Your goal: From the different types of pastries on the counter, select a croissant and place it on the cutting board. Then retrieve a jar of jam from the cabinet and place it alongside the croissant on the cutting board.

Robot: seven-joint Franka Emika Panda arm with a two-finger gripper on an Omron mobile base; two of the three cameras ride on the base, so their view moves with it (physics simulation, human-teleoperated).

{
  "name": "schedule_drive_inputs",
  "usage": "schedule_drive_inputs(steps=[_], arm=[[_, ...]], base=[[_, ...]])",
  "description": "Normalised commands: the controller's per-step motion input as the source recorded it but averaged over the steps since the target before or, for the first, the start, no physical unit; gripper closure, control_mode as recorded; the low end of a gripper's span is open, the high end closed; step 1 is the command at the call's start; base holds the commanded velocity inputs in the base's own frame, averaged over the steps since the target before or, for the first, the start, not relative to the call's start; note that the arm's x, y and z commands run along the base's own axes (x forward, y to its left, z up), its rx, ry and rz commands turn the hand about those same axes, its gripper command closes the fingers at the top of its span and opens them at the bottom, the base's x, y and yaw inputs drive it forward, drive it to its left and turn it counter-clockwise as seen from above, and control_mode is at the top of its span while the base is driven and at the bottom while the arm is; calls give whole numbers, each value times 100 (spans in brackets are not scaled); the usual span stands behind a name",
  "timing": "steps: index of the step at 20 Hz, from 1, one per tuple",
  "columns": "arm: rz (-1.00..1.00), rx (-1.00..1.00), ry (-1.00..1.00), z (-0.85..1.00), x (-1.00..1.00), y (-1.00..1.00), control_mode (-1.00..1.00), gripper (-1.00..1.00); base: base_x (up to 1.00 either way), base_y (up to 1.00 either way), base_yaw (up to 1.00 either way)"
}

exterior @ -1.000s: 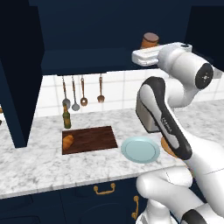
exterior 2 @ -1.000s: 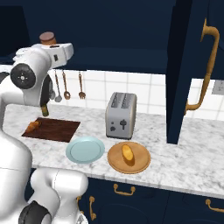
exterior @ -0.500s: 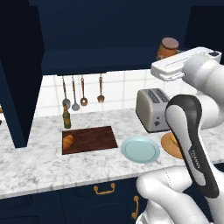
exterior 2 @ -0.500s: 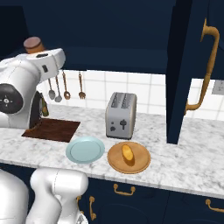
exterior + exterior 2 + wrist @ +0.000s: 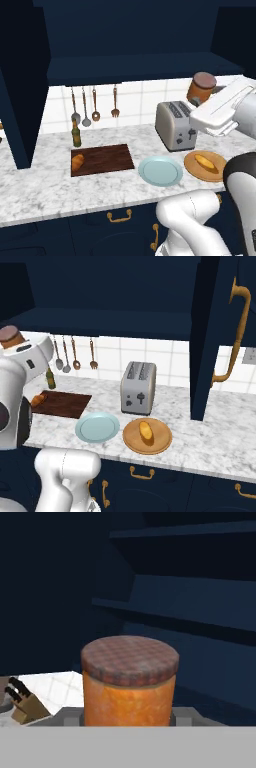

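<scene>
While claw (image 5: 196,100) apparently grips jam jar (image 5: 201,88), croissant (image 5: 77,161) on cutting board (image 5: 102,159)

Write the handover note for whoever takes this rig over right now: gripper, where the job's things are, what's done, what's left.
Gripper: shut on the jar of jam, held upright in the air, out of the cabinet and well in front of the toaster.
Croissant: lying on the left end of the cutting board, so that step is done.
Bun: on the round wooden plate, not needed. Blue plate sits between the board and the wooden plate.
Left: carry the jar left and down to the free part of the board beside the croissant, then release.
</scene>
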Motion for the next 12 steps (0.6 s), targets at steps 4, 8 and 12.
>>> schedule_drive_inputs(steps=[4, 8, 12], arm=[[-4, -6, -5, -100, -6, 43, -100, 100], [12, -11, 2, -100, 26, -2, -100, 100], [32, -2, -1, -100, 43, -7, -100, 100]], base=[[0, 0, 0], [0, 0, 0], [0, 0, 0]])
